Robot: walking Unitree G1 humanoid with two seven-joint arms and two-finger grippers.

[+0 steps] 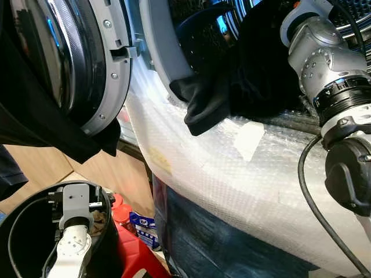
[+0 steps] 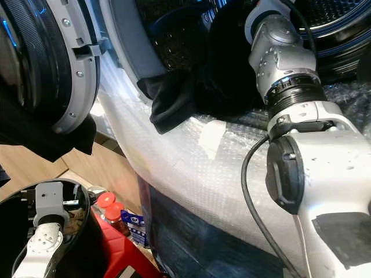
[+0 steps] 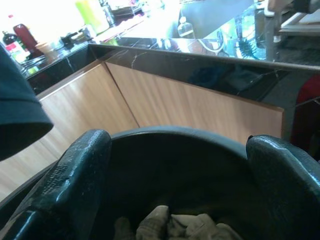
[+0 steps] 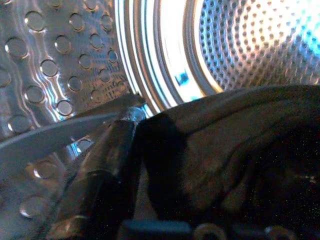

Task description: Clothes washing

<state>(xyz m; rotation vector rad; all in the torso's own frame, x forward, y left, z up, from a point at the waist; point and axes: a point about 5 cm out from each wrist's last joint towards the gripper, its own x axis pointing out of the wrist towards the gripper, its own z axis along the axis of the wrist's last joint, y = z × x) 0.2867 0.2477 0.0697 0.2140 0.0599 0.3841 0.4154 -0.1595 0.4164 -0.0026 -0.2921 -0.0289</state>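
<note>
The washing machine's drum (image 4: 250, 45) stands open, its round door (image 1: 69, 58) swung out to my left. My right arm (image 1: 324, 63) reaches into the opening. Inside the drum my right gripper (image 4: 165, 130) is shut on a black garment (image 4: 240, 140), which drapes over it and hides one finger. Part of that garment (image 1: 208, 98) hangs out over the drum's rim. Low on my left, my left gripper (image 3: 180, 150) is open, empty, and held over a black basket (image 3: 175, 131). A beige cloth (image 3: 170, 225) lies in the basket.
Bubble wrap (image 1: 232, 174) covers the machine's front below the opening. Another dark cloth (image 1: 35, 116) hangs over the door at far left. A red stool (image 1: 136, 255) with red-capped bottles (image 1: 122, 211) stands between basket and machine. Wooden panels lie behind the basket.
</note>
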